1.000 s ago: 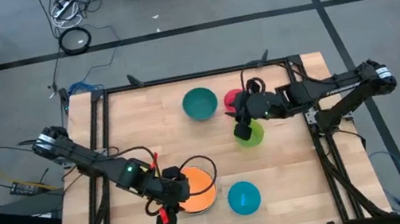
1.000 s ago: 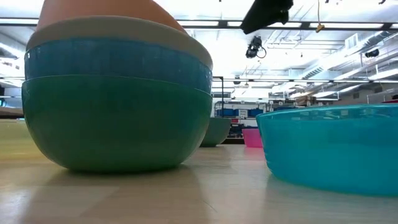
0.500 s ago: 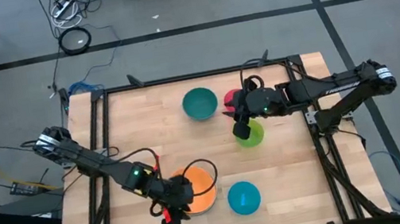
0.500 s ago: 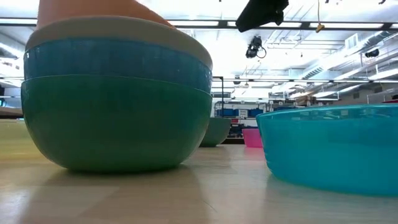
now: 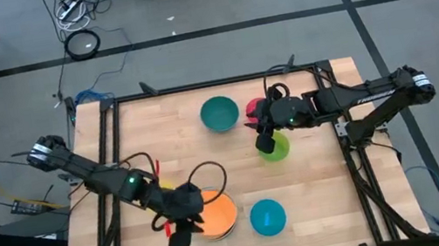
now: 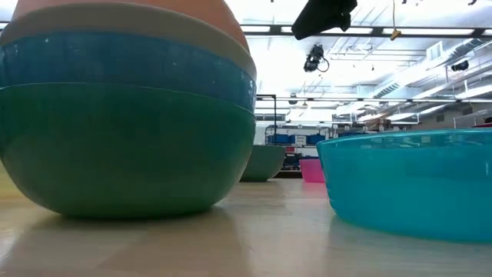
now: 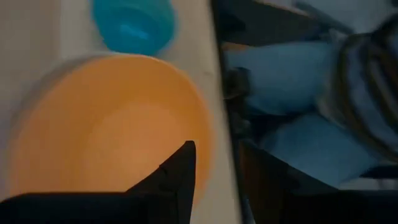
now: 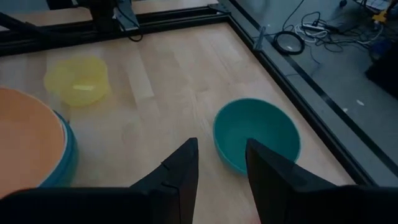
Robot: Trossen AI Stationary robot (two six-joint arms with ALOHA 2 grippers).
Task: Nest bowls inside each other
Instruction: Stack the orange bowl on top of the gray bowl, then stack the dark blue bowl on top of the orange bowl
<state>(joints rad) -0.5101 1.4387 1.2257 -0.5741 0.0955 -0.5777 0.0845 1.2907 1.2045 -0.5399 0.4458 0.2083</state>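
Note:
A stack of bowls [image 5: 216, 214] with the orange bowl [image 7: 106, 137] on top stands on its base near the table's front edge; in the low view the stack [image 6: 131, 131] shows grey-white, blue and teal-green bands. My left gripper [image 5: 177, 236] is at the stack's left rim, part open. The cyan bowl [image 5: 267, 218] sits to its right. The teal bowl [image 5: 219, 113], pink bowl [image 5: 253, 109] and lime green bowl [image 5: 277, 149] stand farther back. My right gripper [image 5: 265, 144] hovers part open by the pink bowl's left near edge. A yellow bowl [image 8: 76, 81] shows in the right wrist view. My left gripper [image 7: 216, 146] stands astride the orange bowl's rim [image 7: 205, 140] on the stack's left near side, one finger [image 7: 180, 168] over the inside and the other outside. It slants down from the table's left. Which finger bears on the rim cannot be told. The stack stays on the table.
The table's near edge [image 7: 219, 93] runs close beside the stack. Black frame rails [image 5: 196, 87] border the wooden top. Bare wood lies between the stack and the far bowls.
The stack has slid a little toward the table's near edge during the last half second, staying on its base. My left gripper dipped toward the near edge, then came back up and toward the left, turning somewhat. Its fingers have kept the same gap.

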